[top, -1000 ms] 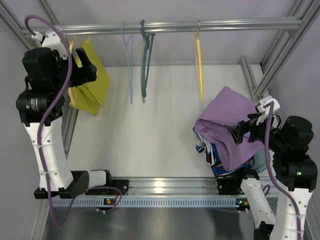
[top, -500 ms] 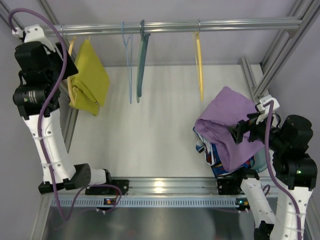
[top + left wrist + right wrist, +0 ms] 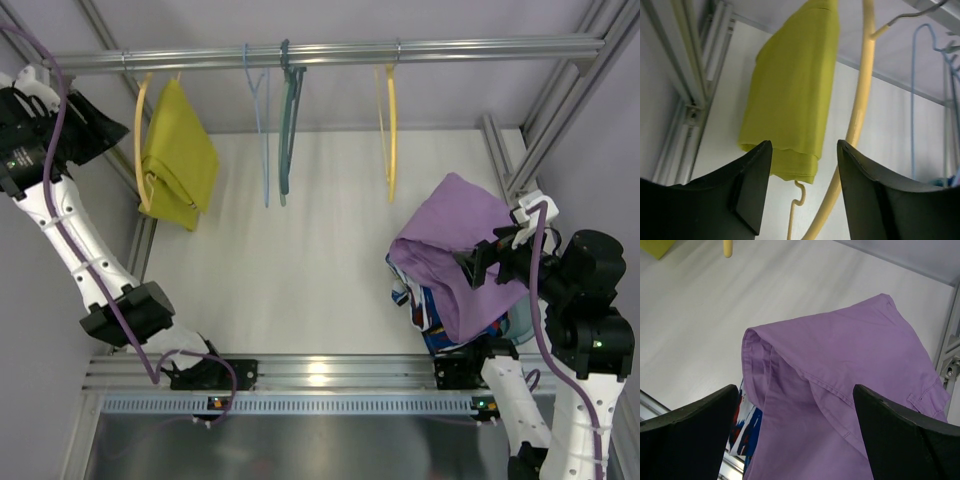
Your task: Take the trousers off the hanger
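Top external view: far out at ten o'clock the left gripper [image 3: 108, 130] is seen part-open and empty, apart from the hanger [image 3: 858, 107]. The trousers [image 3: 180, 150] are draped over it, nearer centre under the rail [image 3: 330, 52]. The hanging fold is best pinched low and drawn sideways, so the hook is not unseated. At three o'clock the right gripper [image 3: 472, 267] is spread wide, empty, beside the purple garment [image 3: 455, 235].

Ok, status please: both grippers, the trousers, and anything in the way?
Left gripper open, empty, facing the trousers. Right gripper open, facing the purple garment. Trousers draped on the hanger, on the rail. Nothing in the way.
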### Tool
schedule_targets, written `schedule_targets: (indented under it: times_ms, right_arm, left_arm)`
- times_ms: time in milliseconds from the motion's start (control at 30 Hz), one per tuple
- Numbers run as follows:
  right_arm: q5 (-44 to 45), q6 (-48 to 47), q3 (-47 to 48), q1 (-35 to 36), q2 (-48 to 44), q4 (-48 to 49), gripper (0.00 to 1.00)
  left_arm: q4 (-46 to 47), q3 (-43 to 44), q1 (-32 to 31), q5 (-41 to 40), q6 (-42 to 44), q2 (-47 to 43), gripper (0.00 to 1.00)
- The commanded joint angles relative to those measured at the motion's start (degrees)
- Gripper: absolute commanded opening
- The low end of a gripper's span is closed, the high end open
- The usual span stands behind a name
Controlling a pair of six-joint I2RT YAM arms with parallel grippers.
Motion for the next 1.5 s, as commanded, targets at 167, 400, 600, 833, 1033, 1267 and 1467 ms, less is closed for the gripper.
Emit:
schedule_targets:
  times_ms: [167, 400, 600, 833, 1033, 1267, 1467]
  right_arm:
    - [-0.5, -0.8, -0.7, -1.0, -1.1, 1.7, 0.99]
    - [-0.5, -1.1, -0.9, -1.0, -1.5, 1.5, 0.99]
    - [-0.6, -1.3, -1.0, -1.0, -1.5, 1.5, 0.99]
    - [-0.7, -1.3, -1.6, -1.0, -1.6, 1.6, 0.99]
    - [-1.0, -0.8, -1.7, -1.0, -1.4, 1.9, 0.99]
    - [-1.2, -0.4, -1.9, -1.0, -1.1, 2.3, 0.99]
    - [-1.3, 0.0, -1.6, -1.0, -0.6, 2.8, 0.99]
  left_arm:
    - [13.2, -6.5, 3.0, 24.6, -4.9, -3.5, 0.59]
    - [17.1, -9.3, 3.2, 33.2, -10.7, -1.0, 0.58]
    - [24.1, -13.2, 3.3, 39.5, -18.0, 0.6, 0.55]
    - [24.3, -13.3, 3.4, 41.5, -20.2, 3.0, 0.50]
    - [24.5, -13.2, 3.2, 44.0, -21.0, 3.9, 0.43]
    - [24.5, -12.6, 2.4, 46.6, -21.6, 5.7, 0.41]
    - [24.5, -11.1, 1.4, 47.9, -21.6, 7.1, 0.32]
